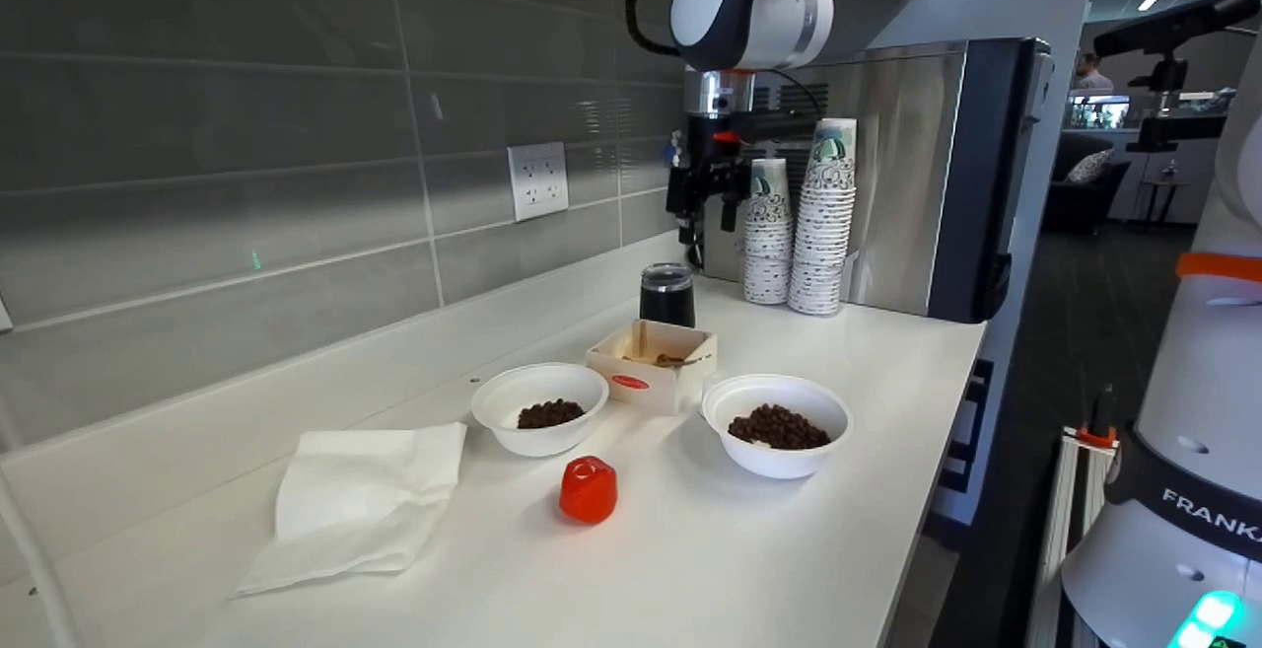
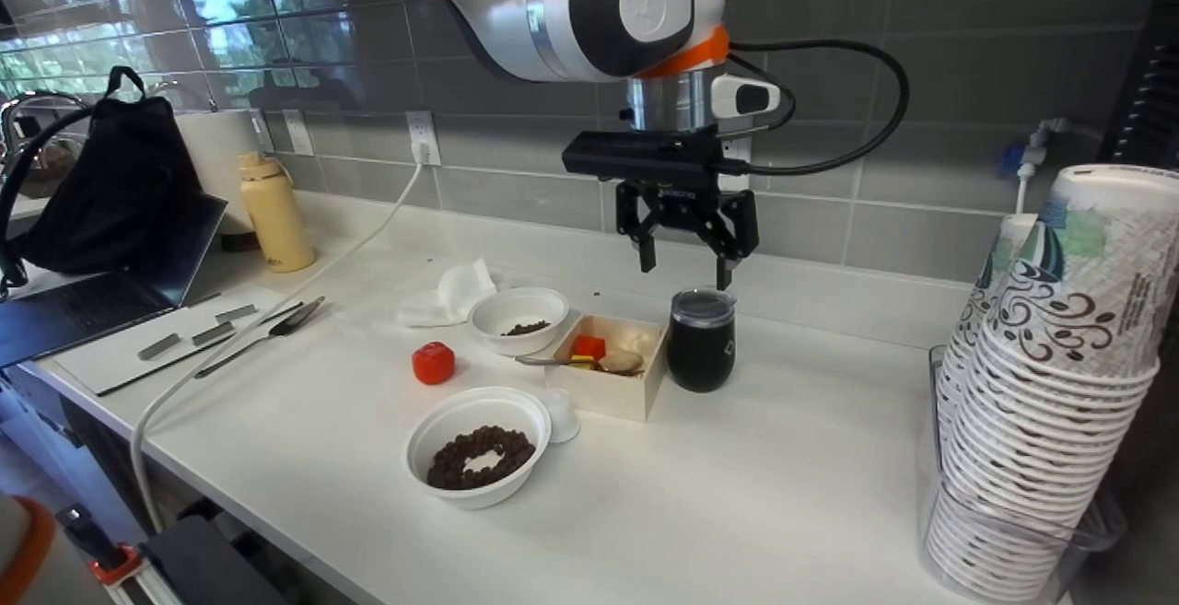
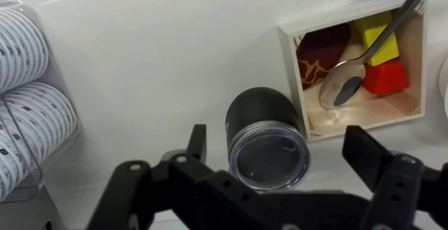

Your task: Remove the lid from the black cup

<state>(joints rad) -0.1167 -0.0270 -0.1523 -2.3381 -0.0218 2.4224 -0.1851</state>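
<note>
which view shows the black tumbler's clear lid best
The wrist view: it looks down onto the clear lid, large, with nearly its whole rim showing. Both exterior views show it small and at a slant, atop the black tumbler.

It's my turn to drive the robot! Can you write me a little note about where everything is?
Gripper: fingers open, holding nothing, roughly above the black tumbler.
Tumbler: upright on the white counter, beside the wooden box.
Clear lid: on the tumbler's rim.
Done: nothing removed yet.
Left: probably lower the fingers around the lid, close them, and lift it off.
</note>
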